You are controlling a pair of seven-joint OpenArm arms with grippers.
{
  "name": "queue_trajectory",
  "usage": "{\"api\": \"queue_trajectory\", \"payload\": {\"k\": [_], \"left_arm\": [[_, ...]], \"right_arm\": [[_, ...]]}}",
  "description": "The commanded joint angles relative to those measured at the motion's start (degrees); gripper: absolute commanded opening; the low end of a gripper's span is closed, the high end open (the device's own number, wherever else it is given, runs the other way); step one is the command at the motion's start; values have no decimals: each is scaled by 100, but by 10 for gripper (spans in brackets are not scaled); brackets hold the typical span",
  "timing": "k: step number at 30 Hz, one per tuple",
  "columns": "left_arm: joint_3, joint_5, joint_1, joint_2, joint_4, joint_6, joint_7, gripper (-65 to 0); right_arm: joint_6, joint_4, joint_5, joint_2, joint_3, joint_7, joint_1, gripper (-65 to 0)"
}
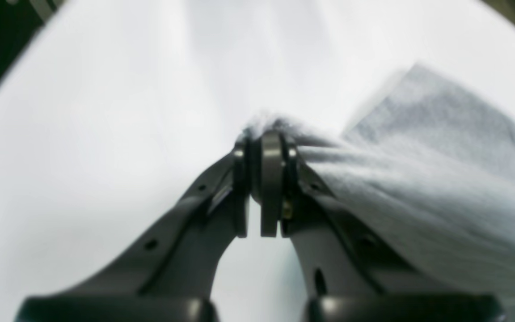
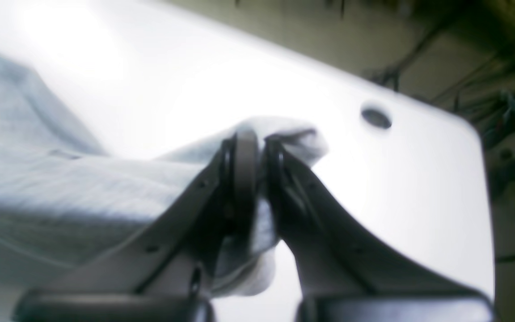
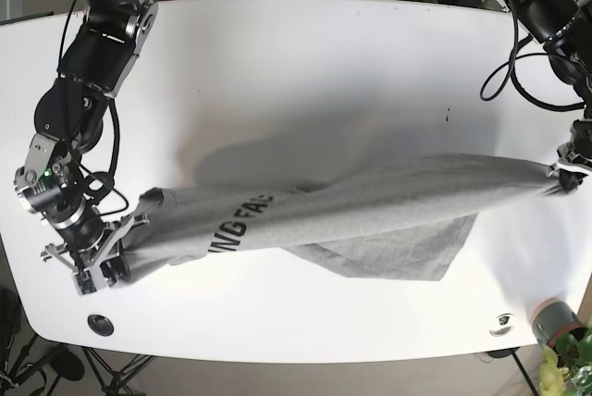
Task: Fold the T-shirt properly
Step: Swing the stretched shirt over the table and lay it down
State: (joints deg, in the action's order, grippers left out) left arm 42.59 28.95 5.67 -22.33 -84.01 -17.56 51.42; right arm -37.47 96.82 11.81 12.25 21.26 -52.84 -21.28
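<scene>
The grey T-shirt [image 3: 342,216] hangs stretched across the near half of the white table [image 3: 305,72], one end pinched in each claw, its dark lettering partly readable. A loose flap sags onto the tabletop near the middle. The right gripper [image 2: 255,143] is clamped tight on bunched cloth, as is the left gripper [image 1: 266,147], with fabric trailing off to one side. A round hole [image 2: 376,118] pierces the table near its corner. Beyond the far edge, cables and dark equipment sit blurred. Both wrist views are soft; the left arm's upper part is cut off in the base view.
</scene>
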Motion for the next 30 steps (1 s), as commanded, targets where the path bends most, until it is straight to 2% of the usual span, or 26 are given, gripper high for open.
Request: {"api": "queue_trajectory", "payload": {"k": [1,5,11,17,26,30], "left_arm": [[194,142,-167,-172,-122,2,-135,-650],[449,345,-695,-172,-122,2,-135,-650],[466,450,-1301,-181,-122,-33,-144,-650],[475,415,-1679,-198,-122,-455,-144,-650],[792,406,-2119,-216,-122,-499,-144,-650],[801,406,-2224,-216,-122,-736,-144,-650]], "right_arm": [[-2,371,54,28,121,49,49,-650],[-37,582,54,-183,349,31,576,-650],[-46,767,54,-429,560,31,1306,-650],[-46,776,54,-597,569,31,1807,-650],[-46,846,54,-658,850,22,2264,-650],[-46,846,54,-658,859,14,2413,-650]]}}
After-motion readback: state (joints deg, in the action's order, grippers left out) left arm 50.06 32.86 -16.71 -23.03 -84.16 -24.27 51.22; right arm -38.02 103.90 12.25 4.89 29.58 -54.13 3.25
